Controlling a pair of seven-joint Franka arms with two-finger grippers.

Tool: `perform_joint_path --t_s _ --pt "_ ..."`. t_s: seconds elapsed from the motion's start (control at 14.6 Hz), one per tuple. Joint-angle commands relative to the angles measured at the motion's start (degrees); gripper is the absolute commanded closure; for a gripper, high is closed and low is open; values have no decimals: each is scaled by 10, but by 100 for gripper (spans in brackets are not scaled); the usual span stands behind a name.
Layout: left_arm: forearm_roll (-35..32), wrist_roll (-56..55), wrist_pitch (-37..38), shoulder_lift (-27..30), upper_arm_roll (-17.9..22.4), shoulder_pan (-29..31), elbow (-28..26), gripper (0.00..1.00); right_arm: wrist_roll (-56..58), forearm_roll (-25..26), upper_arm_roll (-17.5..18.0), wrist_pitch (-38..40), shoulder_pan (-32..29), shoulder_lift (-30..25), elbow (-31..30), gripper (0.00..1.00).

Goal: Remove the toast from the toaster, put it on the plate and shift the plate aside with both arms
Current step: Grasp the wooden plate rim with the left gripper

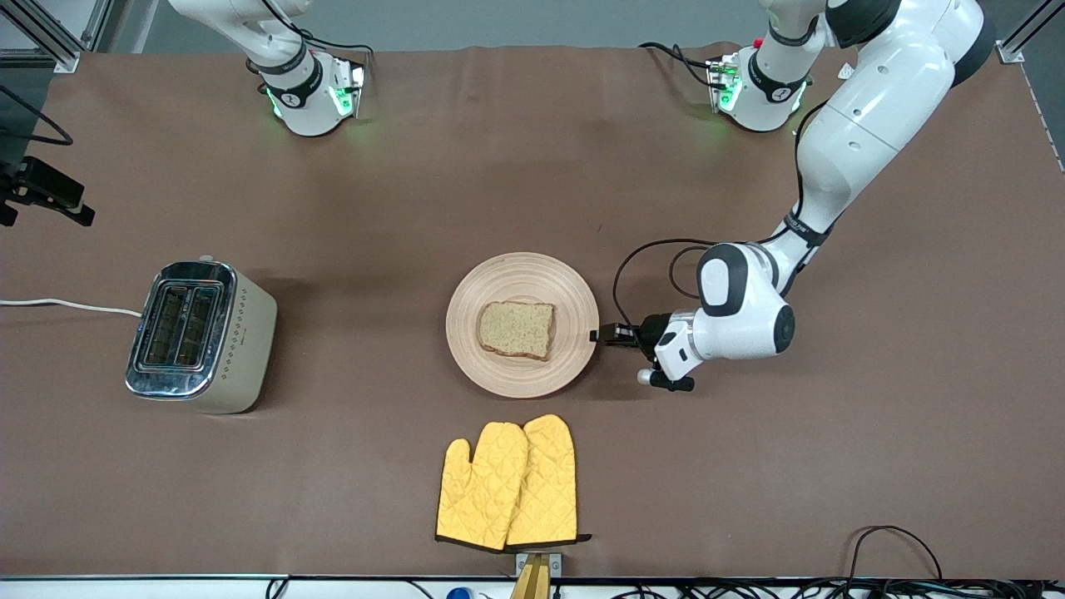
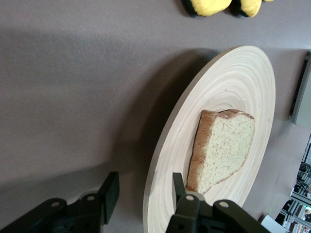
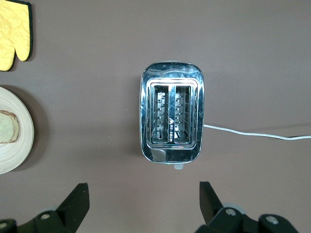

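The plate (image 1: 574, 287) lies near the middle of the brown table (image 1: 832, 466), and the toast (image 1: 516, 329) lies flat on it, about at its centre. In the left wrist view the toast (image 2: 223, 148) shows a darker crust along its edge and sits on the grooved wood of the plate (image 2: 218, 82).

The left gripper (image 1: 601, 336) is low at the plate's rim on the side toward the left arm's end of the table. In the left wrist view the left gripper (image 2: 146, 190) is spread, with one finger (image 2: 111, 190) out over the table and the other over the plate's top, so the rim lies between them; whether either finger touches the wood cannot be told.

The right gripper (image 3: 144, 200) is up over the toaster (image 1: 201, 335), its fingers spread wide apart and holding nothing; the right arm waits. The toaster stands toward the right arm's end of the table, both slots open upward, a white cord (image 1: 66, 304) running from it toward that end's edge. A small mark shows between the slots in the right wrist view, but its writing cannot be read.

A pair of yellow oven mitts (image 1: 509, 482) lies by the table edge nearest the front camera, nearer to that camera than the plate.
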State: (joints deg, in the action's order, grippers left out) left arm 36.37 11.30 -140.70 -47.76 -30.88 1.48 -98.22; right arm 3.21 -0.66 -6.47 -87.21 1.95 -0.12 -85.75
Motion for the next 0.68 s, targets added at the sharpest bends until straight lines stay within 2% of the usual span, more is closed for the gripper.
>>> perform_joint_path --t_s 0.0,0.27,0.62 --pt "36 23 -19 -19 -16 -2 7 57 -9 10 7 5 -6 -5 -2 0" --pt "96 79 -19 -22 -15 -11 6 65 -9 10 7 6 -5 -5 -3 0" --pt "100 107 -19 -28 -15 -4 6 89 -30 10 8 8 -4 -5 -4 0"
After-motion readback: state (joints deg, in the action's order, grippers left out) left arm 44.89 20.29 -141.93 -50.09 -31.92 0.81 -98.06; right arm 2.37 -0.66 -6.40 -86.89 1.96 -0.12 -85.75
